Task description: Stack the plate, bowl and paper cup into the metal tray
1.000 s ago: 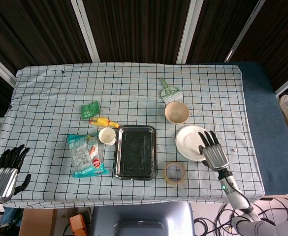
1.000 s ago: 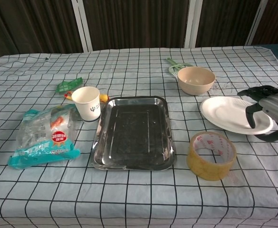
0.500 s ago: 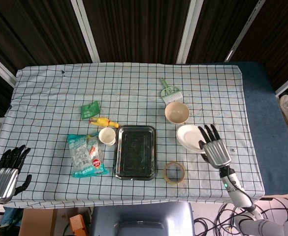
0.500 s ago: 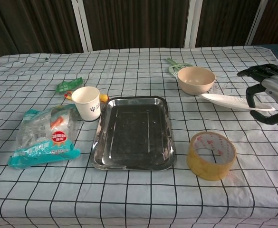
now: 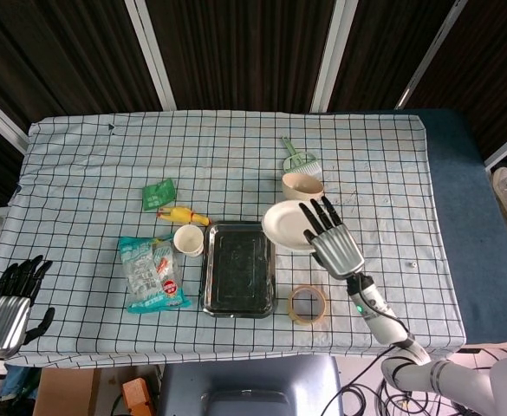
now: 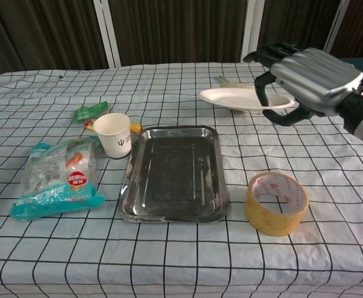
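My right hand (image 5: 329, 241) (image 6: 305, 77) grips the white paper plate (image 5: 283, 225) (image 6: 234, 97) by its right edge and holds it level in the air, just right of the metal tray's far end. The empty metal tray (image 5: 238, 267) (image 6: 174, 172) lies at the table's middle. A white paper cup (image 5: 188, 240) (image 6: 113, 135) stands upright by the tray's far left corner. The beige bowl (image 5: 302, 184) sits behind the plate; the chest view hides it. My left hand (image 5: 9, 305) hangs off the table's front left corner with nothing in it, fingers apart.
A roll of tape (image 5: 307, 304) (image 6: 277, 202) lies right of the tray's near end. A snack bag (image 5: 152, 273) (image 6: 60, 177) lies left of the tray. A green packet (image 5: 159, 194), a yellow toy (image 5: 184, 215) and a green brush (image 5: 299, 160) lie further back.
My right hand has lifted the plate off the table and carried it left, from the table's right side to just beside the tray. The left hand has stayed put.
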`<state>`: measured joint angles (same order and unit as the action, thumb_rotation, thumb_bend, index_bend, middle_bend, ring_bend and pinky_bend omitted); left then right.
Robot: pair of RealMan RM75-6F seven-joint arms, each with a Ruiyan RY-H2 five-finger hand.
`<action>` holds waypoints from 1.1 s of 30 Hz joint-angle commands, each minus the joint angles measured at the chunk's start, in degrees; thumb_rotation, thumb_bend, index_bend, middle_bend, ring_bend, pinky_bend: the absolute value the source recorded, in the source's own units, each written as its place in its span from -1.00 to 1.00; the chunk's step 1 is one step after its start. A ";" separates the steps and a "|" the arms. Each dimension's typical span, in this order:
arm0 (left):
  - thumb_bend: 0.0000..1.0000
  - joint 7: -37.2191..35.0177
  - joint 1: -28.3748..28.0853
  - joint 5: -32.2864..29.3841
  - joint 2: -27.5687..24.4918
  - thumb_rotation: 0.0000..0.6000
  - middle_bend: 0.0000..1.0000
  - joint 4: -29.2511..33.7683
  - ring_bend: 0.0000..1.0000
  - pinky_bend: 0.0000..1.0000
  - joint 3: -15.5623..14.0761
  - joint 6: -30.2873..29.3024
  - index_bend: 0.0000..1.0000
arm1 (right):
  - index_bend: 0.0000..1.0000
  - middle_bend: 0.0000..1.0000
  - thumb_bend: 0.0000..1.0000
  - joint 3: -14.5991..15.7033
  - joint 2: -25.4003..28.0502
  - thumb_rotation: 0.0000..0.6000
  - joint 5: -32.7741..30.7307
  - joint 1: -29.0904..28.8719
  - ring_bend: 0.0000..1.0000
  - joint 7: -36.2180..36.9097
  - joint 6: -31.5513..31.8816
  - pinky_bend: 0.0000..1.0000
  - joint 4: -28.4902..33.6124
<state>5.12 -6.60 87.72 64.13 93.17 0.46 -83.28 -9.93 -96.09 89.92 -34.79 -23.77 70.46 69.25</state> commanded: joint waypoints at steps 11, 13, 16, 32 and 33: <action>-0.19 -1.25 0.40 0.75 -0.62 1.00 -1.00 -0.05 -1.00 -0.85 -0.16 -0.86 -1.00 | 0.34 -0.84 0.08 -0.07 -6.51 1.00 -0.66 -4.76 -1.00 -5.72 -3.97 -0.96 1.61; -0.19 -1.21 0.43 0.78 -0.59 1.00 -1.00 -0.09 -1.00 -0.85 -0.20 -0.87 -1.00 | 0.34 -0.84 0.08 0.26 -7.74 1.00 -0.85 -5.17 -1.00 -6.17 -4.55 -0.96 0.63; -0.19 -1.24 0.40 0.75 -0.62 1.00 -1.00 -0.08 -1.00 -0.85 -0.17 -0.80 -1.00 | 0.34 -0.84 0.08 0.54 -10.11 1.00 -1.29 -5.89 -1.00 -6.43 -5.42 -0.96 -1.27; -0.19 -1.92 0.57 1.03 -0.89 1.00 -1.00 -0.17 -1.00 -0.85 -0.31 -0.94 -1.00 | 0.27 -0.84 0.07 3.39 -16.85 1.00 -1.59 -7.16 -1.00 -7.28 -7.76 -0.95 -7.55; -0.19 -1.91 0.57 1.05 -0.88 1.00 -1.00 -0.15 -1.00 -0.85 -0.32 -0.93 -1.00 | 0.26 -0.84 0.08 3.45 -17.08 1.00 -1.65 -7.21 -1.00 -7.34 -7.91 -0.95 -7.75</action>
<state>3.21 -6.03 88.77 63.24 93.02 0.14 -84.22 -6.54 -113.03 88.31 -41.93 -31.06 62.67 61.64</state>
